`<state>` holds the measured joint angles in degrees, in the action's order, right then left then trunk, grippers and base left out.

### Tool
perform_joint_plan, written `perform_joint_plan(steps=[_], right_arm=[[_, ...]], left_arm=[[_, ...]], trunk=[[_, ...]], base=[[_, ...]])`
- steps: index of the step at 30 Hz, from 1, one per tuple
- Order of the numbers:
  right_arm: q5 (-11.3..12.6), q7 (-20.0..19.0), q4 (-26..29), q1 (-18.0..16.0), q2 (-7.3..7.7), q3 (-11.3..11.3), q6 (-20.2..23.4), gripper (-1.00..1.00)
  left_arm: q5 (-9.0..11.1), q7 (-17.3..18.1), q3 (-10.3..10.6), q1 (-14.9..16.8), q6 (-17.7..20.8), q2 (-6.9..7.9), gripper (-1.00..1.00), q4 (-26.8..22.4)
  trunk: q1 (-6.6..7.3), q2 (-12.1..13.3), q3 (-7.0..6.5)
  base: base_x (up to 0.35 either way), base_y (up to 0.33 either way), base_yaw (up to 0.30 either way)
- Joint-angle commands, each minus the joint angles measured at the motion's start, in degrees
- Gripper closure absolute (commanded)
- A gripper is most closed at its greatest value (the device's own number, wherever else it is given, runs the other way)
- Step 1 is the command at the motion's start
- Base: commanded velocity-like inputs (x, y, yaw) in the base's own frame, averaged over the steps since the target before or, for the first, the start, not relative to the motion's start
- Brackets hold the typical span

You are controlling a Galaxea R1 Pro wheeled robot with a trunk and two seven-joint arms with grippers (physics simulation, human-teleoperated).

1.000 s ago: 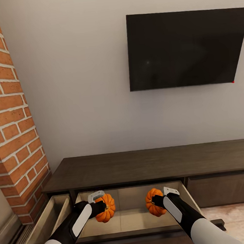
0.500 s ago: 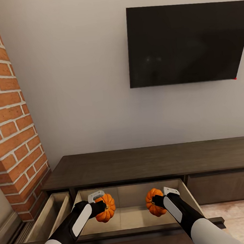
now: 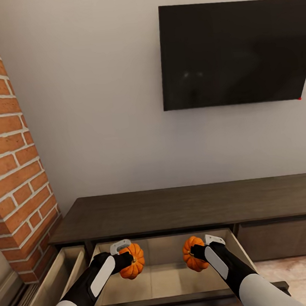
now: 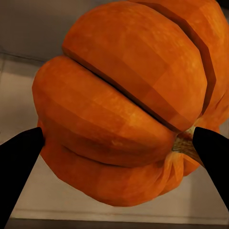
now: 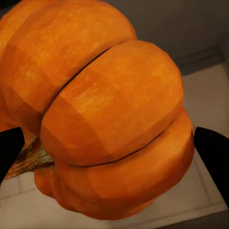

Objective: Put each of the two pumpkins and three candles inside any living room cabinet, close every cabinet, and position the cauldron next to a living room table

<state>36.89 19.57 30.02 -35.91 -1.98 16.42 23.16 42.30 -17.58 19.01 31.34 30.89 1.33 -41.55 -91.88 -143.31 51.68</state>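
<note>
Left claw (image 3: 126, 260): closed on a small orange ribbed pumpkin (image 3: 132, 261), black fingers (image 4: 19, 164) pressing both its flanks; held in the air above the pale floor of an open drawer (image 3: 164, 278).
Right claw (image 3: 195, 253): closed likewise on a second orange pumpkin (image 3: 194, 253), stem end against one finger; held over the same drawer, well apart from the left claw.
Below both claws: the drawer, pulled out from a long dark brown cabinet (image 3: 185, 208).
Outboard of the left claw: another open drawer (image 3: 53, 282), then a brick column (image 3: 13, 151).
Beyond and above the claws: grey wall with a black television (image 3: 232, 53).
</note>
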Motion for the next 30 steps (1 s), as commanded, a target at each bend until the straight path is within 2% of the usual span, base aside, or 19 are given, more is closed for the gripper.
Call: perform_joint_plan(steps=[1,5,30], right_arm=[[0.55,0.67,0.08,-0.04,0.05,0.37,0.13,1.00],[0.55,0.68,0.05,-0.04,0.05,0.37,0.13,1.00],[0.70,0.65,0.55,-0.04,0.14,0.43,0.34,1.00]], left_arm=[[0.59,-0.52,0.32,0.04,0.05,0.11,1.00,-0.11],[0.59,-0.52,0.32,0.04,0.05,0.12,1.00,-0.13],[0.50,-0.55,0.32,0.04,0.05,0.16,1.00,-0.43]], trunk=[[0.01,-0.03,0.06],[0.01,-0.03,0.06],[-0.63,-0.36,5.60]], base=[[0.015,0.000,0.000],[0.005,0.000,0.000],[0.000,0.000,0.000]])
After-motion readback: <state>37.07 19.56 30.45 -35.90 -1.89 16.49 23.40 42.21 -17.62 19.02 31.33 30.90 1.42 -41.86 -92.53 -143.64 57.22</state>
